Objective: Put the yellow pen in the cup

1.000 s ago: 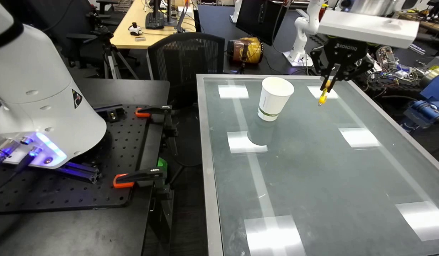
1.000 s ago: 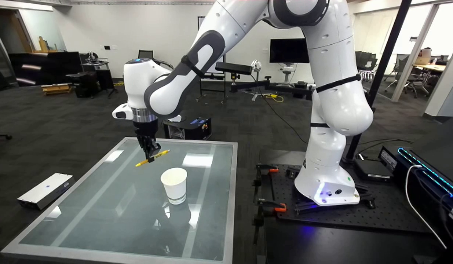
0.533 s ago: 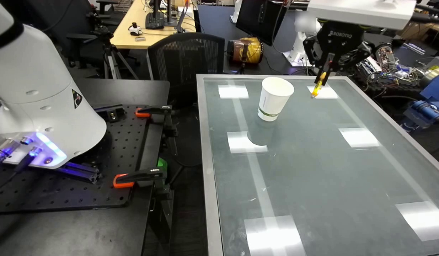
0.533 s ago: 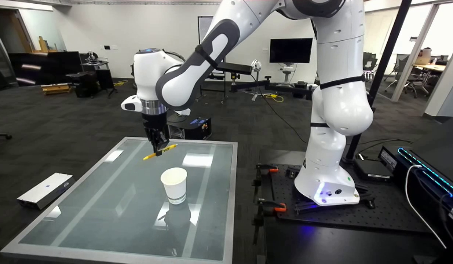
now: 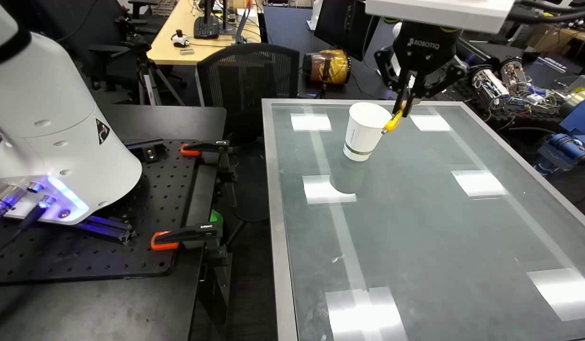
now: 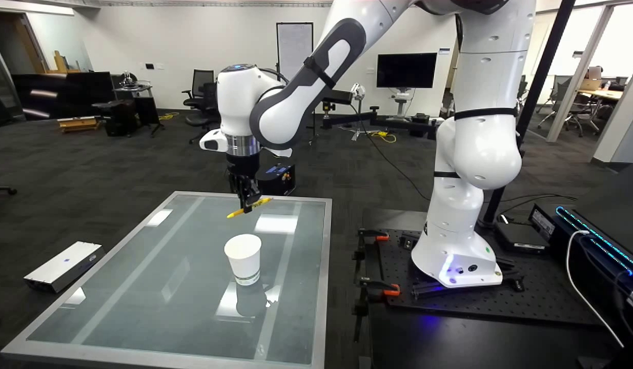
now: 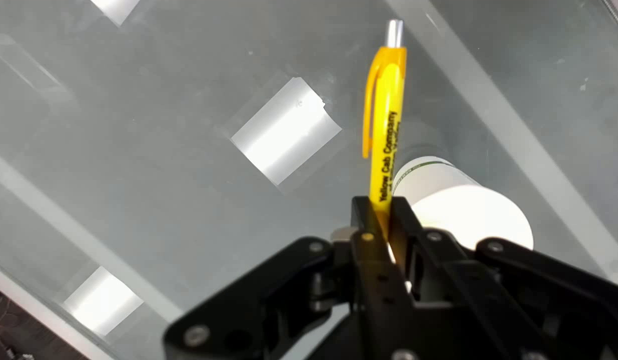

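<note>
The yellow pen point(image 7: 387, 115) is held in my gripper point(image 7: 380, 205), which is shut on it. In the wrist view its clip and silver tip point away from the fingers. In an exterior view the pen point(image 6: 262, 202) lies slantwise, closer to level than upright, and sticks out on both sides of the gripper point(image 6: 247, 207). The white paper cup point(image 5: 363, 135) stands upright on the glass table point(image 5: 439, 227). In an exterior view the pen's tip point(image 5: 393, 122) appears just at the cup's right side; in the other angle the cup point(image 6: 244, 261) is below and nearer the camera, apart from it.
The table's metal frame point(image 5: 275, 227) runs round the glass, which shows bright light reflections. A black chair point(image 5: 247, 85) stands behind the table. The robot's base plate with orange-tipped clamps point(image 6: 385, 287) is beside the table. A silver box point(image 6: 65, 266) lies on the floor.
My gripper has carried the pen sideways toward the cup, leftward in an exterior view and rightward and slightly up in the other angle. The cup has not moved. The gripper has stayed shut.
</note>
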